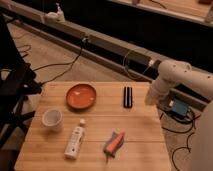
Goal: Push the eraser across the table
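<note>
The eraser (128, 96) is a small black block with a lengthwise groove. It lies on the far right part of the light wooden table (140, 130), its long side pointing away from the camera. My gripper (150, 100) hangs at the end of the white arm (175, 76), just inside the table's right edge. It is to the right of the eraser and a short gap apart from it.
An orange bowl (81, 96) sits left of the eraser. A white cup (52, 118), a white bottle (75, 140) and an orange-and-grey tool (114, 143) lie nearer the front. A blue box (178, 107) and cables are on the floor at right.
</note>
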Controlling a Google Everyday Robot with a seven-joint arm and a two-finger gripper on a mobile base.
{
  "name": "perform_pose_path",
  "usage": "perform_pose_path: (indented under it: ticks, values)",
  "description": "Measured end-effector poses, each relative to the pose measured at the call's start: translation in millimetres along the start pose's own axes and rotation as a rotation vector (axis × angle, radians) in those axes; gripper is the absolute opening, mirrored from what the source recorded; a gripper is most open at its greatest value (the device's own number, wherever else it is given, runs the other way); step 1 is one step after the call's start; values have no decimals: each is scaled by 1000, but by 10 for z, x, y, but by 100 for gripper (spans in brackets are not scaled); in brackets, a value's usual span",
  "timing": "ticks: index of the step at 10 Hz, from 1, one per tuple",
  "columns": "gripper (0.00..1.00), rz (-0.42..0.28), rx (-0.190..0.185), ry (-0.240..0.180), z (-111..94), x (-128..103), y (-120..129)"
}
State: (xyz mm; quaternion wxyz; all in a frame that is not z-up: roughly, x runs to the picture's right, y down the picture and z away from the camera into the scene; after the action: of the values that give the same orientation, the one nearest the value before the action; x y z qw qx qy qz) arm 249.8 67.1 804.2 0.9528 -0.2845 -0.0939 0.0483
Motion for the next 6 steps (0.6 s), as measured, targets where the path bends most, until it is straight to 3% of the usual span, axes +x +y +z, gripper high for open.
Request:
perform_pose_path:
  ticks: [2,6]
  values:
    - [0,31,67,-27,47,-45,-263]
    - [0,38,72,-30,53,-45,-284]
